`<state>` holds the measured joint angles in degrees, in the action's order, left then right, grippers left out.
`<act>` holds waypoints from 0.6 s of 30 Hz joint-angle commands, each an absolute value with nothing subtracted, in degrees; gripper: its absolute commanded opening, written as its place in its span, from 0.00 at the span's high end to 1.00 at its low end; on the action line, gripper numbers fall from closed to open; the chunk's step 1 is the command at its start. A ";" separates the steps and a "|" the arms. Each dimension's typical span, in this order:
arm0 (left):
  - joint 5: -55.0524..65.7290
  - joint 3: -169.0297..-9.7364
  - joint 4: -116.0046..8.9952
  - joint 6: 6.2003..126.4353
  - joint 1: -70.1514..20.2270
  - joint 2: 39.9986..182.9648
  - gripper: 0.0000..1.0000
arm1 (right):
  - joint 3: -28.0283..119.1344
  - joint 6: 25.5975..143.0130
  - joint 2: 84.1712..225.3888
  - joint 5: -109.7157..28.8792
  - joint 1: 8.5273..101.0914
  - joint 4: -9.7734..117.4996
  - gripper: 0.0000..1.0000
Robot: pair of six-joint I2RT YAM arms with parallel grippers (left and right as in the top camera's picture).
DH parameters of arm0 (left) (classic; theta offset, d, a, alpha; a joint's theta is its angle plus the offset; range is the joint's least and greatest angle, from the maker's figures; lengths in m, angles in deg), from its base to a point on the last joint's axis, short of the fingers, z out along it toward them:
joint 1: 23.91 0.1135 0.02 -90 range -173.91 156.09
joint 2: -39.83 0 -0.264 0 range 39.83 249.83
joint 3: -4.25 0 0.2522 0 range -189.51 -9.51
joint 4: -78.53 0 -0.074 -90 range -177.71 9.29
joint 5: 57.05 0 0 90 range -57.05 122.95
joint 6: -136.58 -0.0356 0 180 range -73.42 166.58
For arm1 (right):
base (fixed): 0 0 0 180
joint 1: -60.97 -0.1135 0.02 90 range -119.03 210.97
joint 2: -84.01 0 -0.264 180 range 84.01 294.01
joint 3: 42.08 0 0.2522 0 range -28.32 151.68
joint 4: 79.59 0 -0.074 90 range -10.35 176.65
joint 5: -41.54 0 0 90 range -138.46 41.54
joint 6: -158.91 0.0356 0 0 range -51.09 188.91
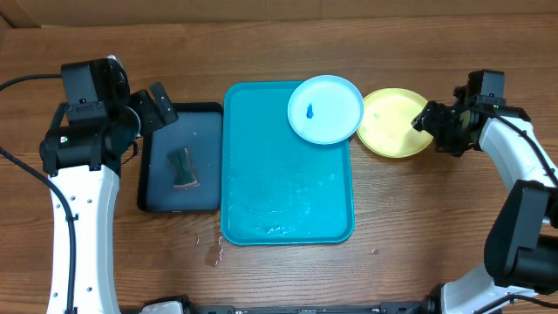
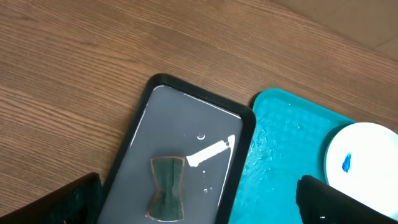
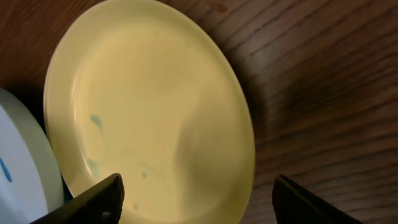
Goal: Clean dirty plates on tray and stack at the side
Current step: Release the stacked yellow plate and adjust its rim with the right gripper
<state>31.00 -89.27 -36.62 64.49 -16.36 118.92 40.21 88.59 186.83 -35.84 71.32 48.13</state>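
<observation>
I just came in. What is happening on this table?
Two robot arms are cleaning plates. The left arm hangs over the black tray with the sponge, jaws open and empty. The right arm is at the yellow plate, which lies on the table beside the turquoise tray, jaws open. A light blue plate with a blue smudge sits on the tray's far right corner.

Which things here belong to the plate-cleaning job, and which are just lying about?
Job: light blue round plastic plate, yellow-green round plastic plate, turquoise rectangular plastic tray, dark green sponge, black rectangular tray.
Lying about: wet patch on wooden table.
</observation>
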 commanded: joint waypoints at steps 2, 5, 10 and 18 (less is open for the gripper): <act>30.54 -89.47 -36.73 65.02 -16.43 119.23 0.00 | 39.86 90.18 187.01 -37.89 70.58 47.23 0.22; 30.54 -89.47 -36.73 65.02 -16.43 119.23 0.00 | 39.82 90.18 187.01 -37.68 69.51 47.19 0.22; 30.54 -89.47 -36.75 65.02 -16.43 119.23 0.00 | 39.51 90.18 187.01 -37.81 66.78 47.43 0.21; 30.54 -89.47 -36.73 65.02 -16.43 119.23 0.00 | 36.08 91.67 187.01 -42.86 64.57 50.77 0.09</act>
<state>31.00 -89.27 -36.64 64.51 -16.38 118.92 38.02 90.67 186.83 -40.17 64.90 49.20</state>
